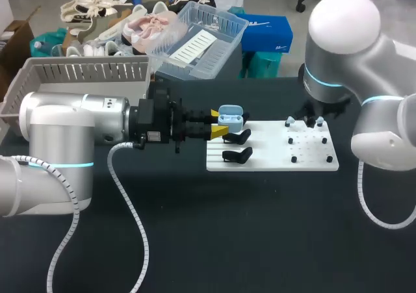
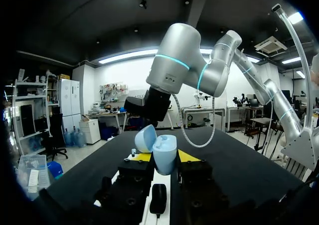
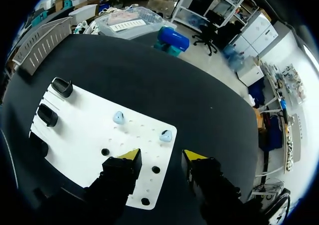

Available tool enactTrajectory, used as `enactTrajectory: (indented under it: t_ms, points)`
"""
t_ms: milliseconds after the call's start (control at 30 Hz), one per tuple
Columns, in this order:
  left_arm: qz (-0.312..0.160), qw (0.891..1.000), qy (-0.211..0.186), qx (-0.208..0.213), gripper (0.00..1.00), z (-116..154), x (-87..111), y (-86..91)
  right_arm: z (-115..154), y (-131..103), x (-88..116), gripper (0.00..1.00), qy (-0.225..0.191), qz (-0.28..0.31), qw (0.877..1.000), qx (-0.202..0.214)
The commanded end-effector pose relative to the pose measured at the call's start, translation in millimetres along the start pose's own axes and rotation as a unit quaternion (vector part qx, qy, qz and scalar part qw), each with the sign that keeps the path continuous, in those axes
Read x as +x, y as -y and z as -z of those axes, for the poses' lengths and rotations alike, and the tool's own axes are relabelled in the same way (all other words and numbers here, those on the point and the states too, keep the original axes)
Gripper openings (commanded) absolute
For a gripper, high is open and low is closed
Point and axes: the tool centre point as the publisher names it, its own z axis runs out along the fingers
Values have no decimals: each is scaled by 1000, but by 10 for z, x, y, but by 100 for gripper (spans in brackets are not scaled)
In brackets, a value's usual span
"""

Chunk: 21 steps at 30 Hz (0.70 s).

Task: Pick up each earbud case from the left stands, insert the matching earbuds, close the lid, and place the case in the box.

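Earbud case (image 1: 230,117), lid open, gripped by left end effector (image 1: 218,123)

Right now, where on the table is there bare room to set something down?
The table strip nearer than the board is bare, as is the board's middle. Crowded: its left end, with stands and the left gripper holding the case; its right end, with earbuds by the right gripper.
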Motion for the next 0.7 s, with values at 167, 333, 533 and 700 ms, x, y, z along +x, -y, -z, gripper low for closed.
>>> enactTrajectory:
  t_ms: [167,333,533,700]
  points:
    - [0,1000,0,-2,0,-4,1,10,-153,22,-65,47,-21,7,1000,6]
    - [0,1000,0,-2,0,-4,1,10,-210,26,-48,48,-26,13,1000,11]
    - [0,1000,0,-2,0,-4,1,10,-274,55,-56,47,-31,9,999,19]
    - [0,1000,0,-2,0,-4,1,10,-317,79,-63,45,-37,10,999,27]
